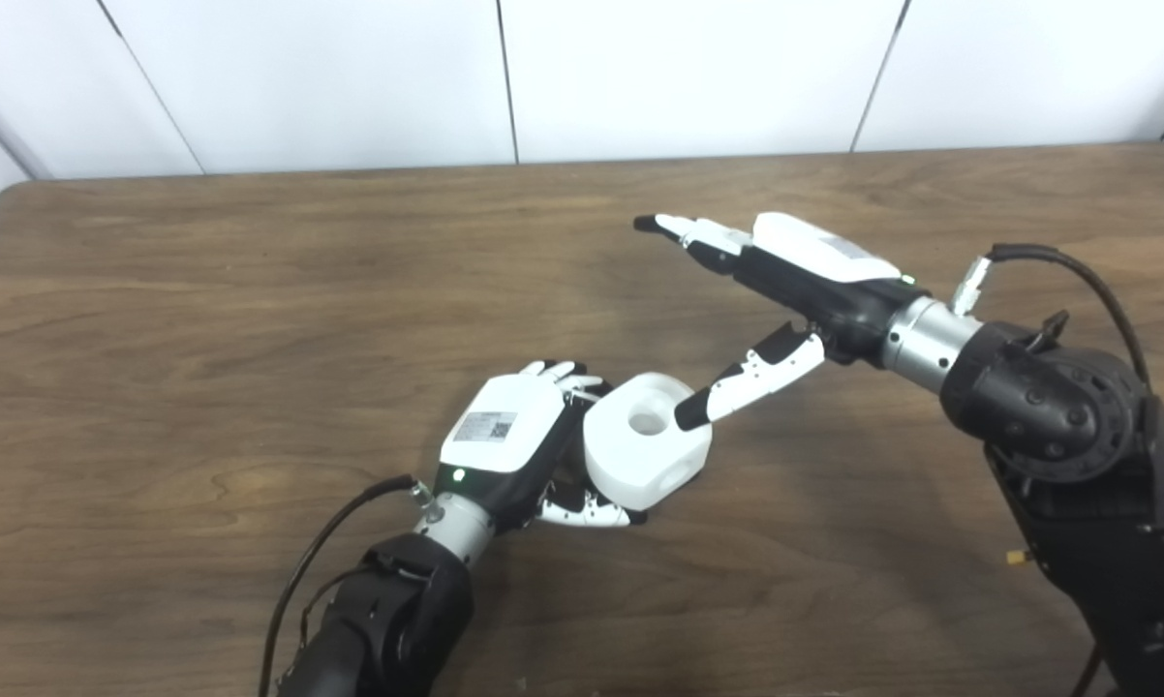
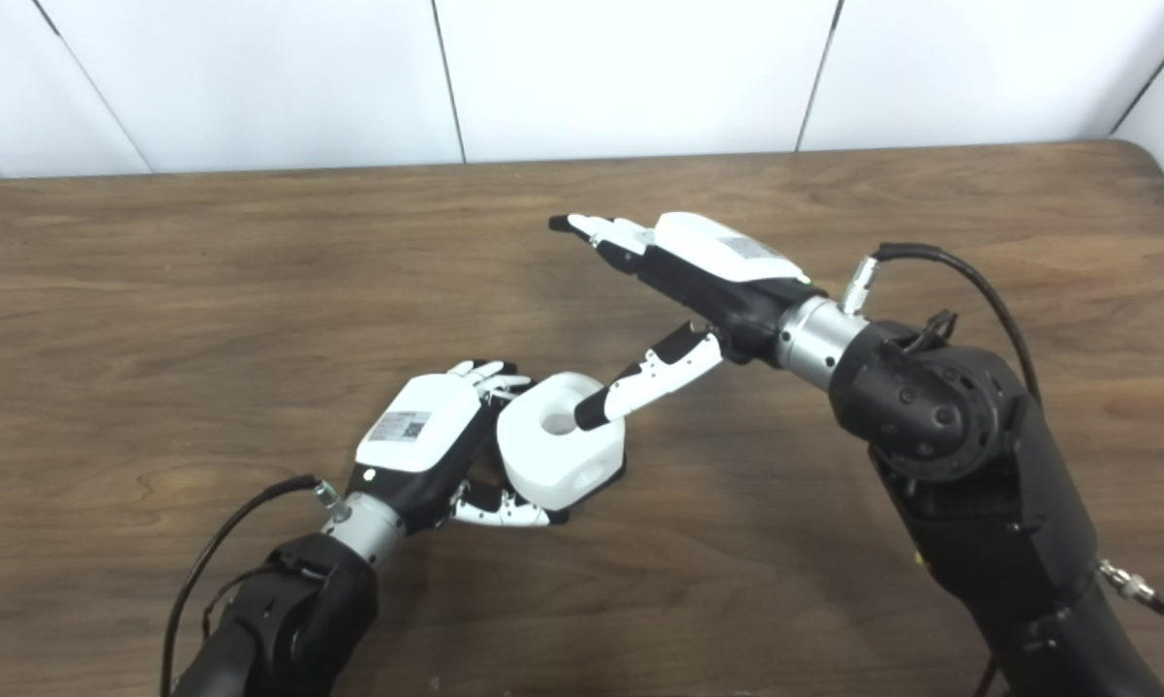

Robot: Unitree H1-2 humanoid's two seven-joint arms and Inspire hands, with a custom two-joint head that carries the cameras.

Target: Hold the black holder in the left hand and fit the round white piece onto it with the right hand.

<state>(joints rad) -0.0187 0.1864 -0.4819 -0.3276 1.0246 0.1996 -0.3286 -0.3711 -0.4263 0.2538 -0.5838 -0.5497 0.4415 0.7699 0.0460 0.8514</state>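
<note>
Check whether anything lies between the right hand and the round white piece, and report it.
Nothing visible does. The right hand is open, fingers stretched out, and its thumb tip already lies at the top of the round white piece, beside its centre hole. The left hand grips the piece from the other side. The black holder itself can't be made out.

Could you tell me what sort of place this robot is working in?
Probably a lab or test room: a bare wooden table, plain white wall panels behind it, and nothing out except the white piece in the left hand.
</note>
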